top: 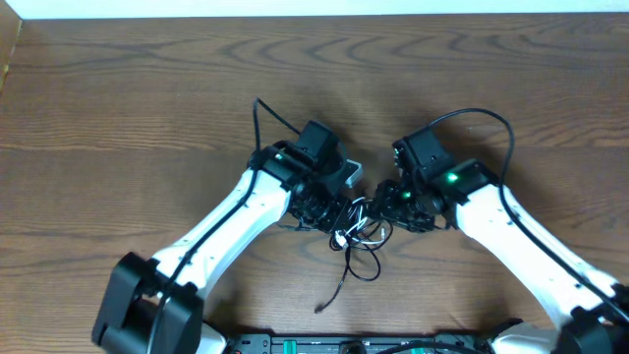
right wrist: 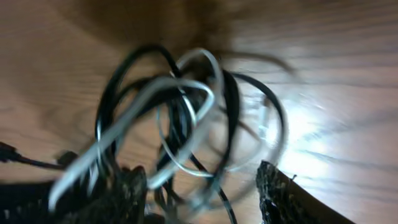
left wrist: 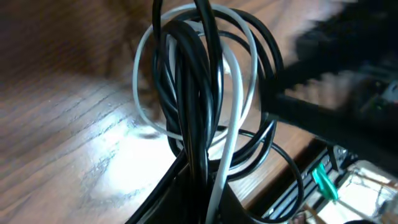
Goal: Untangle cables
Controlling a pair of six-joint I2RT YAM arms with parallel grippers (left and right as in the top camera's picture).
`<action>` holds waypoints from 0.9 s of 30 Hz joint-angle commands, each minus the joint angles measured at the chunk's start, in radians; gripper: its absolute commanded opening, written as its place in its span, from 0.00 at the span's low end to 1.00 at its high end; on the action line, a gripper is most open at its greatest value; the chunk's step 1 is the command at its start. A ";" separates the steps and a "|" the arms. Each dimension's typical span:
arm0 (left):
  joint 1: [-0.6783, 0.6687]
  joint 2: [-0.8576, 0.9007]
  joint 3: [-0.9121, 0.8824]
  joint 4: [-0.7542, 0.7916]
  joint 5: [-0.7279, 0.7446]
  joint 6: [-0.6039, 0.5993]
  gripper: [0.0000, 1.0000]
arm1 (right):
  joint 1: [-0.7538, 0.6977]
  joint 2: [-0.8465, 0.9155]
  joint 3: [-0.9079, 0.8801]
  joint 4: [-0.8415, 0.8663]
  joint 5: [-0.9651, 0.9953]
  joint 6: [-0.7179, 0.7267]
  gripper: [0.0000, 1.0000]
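Note:
A tangle of black and white cables [top: 356, 234] lies on the wooden table between both arms, and one black end [top: 329, 295] trails toward the front edge. My left gripper [top: 331, 208] comes in from the left. In the left wrist view the black and white loops [left wrist: 199, 81] rise from my left gripper [left wrist: 199, 196], which is shut on the bunch. My right gripper [top: 386, 202] is at the tangle's right side. In the blurred right wrist view its fingers [right wrist: 280, 193] stand wide apart, open, with loops of cable [right wrist: 186, 118] lying between them [right wrist: 202, 183].
The wooden table [top: 118, 98] stretches around the arms. A small grey-white block [top: 351, 173] sits just behind the tangle, beside the left wrist. The right arm [left wrist: 336, 93] shows as a dark blur in the left wrist view. Equipment lines the front edge [top: 324, 344].

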 commanded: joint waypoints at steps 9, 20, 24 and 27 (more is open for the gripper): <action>0.000 -0.012 -0.004 -0.113 0.034 0.212 0.07 | -0.086 0.015 0.004 0.019 -0.182 -0.080 0.49; 0.000 -0.012 -0.004 -0.060 0.159 0.278 0.07 | -0.120 0.015 0.004 0.006 -0.262 -0.076 0.49; -0.001 -0.012 -0.004 -0.055 0.160 0.278 0.07 | -0.131 0.016 0.004 -0.001 -0.261 -0.057 0.48; -0.001 -0.012 -0.004 -0.048 0.173 0.297 0.08 | -0.129 0.016 0.004 -0.001 -0.262 -0.054 0.43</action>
